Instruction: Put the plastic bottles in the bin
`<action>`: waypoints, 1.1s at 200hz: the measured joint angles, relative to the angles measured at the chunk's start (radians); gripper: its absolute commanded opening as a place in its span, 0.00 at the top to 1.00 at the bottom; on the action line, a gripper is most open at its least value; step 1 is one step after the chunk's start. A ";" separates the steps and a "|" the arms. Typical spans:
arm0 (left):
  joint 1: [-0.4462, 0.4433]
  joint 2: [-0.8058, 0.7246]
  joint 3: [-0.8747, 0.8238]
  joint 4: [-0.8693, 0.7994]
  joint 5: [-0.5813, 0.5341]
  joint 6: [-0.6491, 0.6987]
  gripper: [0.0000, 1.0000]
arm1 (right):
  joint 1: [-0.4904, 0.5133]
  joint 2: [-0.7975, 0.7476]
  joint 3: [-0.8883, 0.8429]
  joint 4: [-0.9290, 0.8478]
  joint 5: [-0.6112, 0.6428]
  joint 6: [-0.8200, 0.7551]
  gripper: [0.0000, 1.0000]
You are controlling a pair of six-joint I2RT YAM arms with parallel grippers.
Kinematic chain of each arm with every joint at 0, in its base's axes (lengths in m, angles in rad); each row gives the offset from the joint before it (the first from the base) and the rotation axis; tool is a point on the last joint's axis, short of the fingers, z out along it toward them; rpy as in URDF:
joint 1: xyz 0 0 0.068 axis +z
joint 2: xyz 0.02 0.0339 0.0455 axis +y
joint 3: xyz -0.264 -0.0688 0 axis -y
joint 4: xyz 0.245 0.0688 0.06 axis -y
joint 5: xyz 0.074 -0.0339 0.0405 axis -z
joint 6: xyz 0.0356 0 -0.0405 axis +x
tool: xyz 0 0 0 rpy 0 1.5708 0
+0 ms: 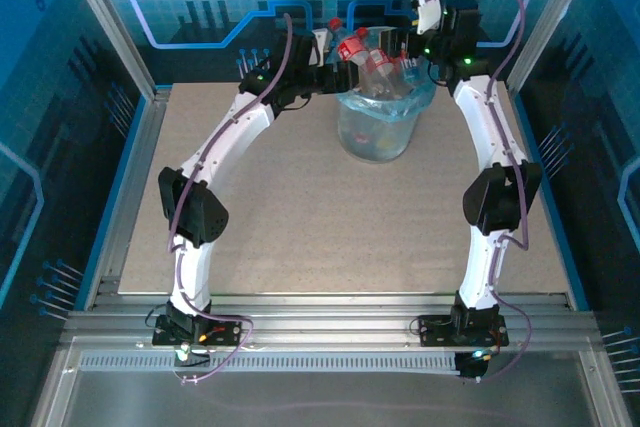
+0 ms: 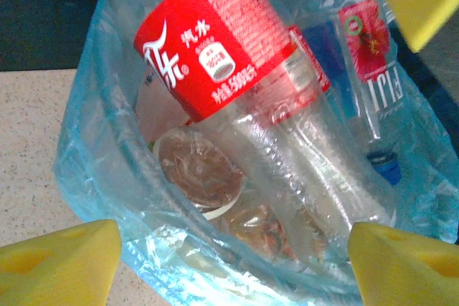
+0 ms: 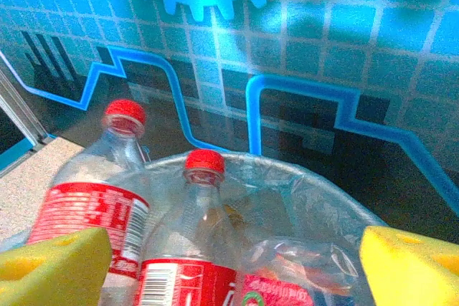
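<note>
— Since the bin (image 1: 380,139) is heaped, what worries us?
— At the bin's left rim our left jaws gape empty, clear of the leaning red-labelled bottle (image 2: 215,55); pulling away could snag the blue bag (image 2: 86,148).
— And right of the bin?
— Our right jaws stand wide, holding nothing; a red-capped bottle (image 3: 107,166) pokes above the rim and could tip onto the table (image 1: 300,217).

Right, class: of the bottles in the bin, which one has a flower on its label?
The pink-labelled bottle at the right of the left wrist view, showing a red flower. The red-labelled bottle beside it carries only white writing.
</note>
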 measured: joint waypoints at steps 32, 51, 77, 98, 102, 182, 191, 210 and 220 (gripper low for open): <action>0.000 -0.126 -0.158 0.054 -0.060 -0.006 0.16 | 0.006 -0.146 -0.055 -0.050 0.032 0.039 0.07; 0.000 -0.276 -0.331 0.109 -0.113 -0.006 0.14 | 0.006 -0.308 -0.197 -0.041 0.076 0.068 0.06; 0.001 -0.515 -0.605 0.224 -0.204 0.003 0.11 | 0.005 -0.567 -0.486 0.005 0.188 0.132 0.01; 0.016 -0.694 -0.835 0.321 -0.289 0.018 0.08 | -0.005 -0.750 -0.734 0.031 0.282 0.183 0.01; 0.022 -0.723 -0.882 0.340 -0.307 0.019 0.08 | -0.008 -0.776 -0.776 0.036 0.296 0.191 0.00; 0.097 -1.052 -1.575 0.590 -0.607 0.160 0.01 | -0.024 -1.086 -1.532 0.176 0.571 0.223 0.00; 0.111 -1.067 -1.616 0.629 -0.626 0.175 0.01 | -0.024 -1.086 -1.584 0.195 0.598 0.222 0.00; 0.135 -1.066 -1.691 0.724 -0.655 0.199 0.01 | -0.024 -1.085 -1.686 0.268 0.640 0.212 0.00; 0.146 -1.054 -1.729 0.777 -0.662 0.204 0.01 | -0.024 -1.075 -1.729 0.317 0.658 0.200 0.00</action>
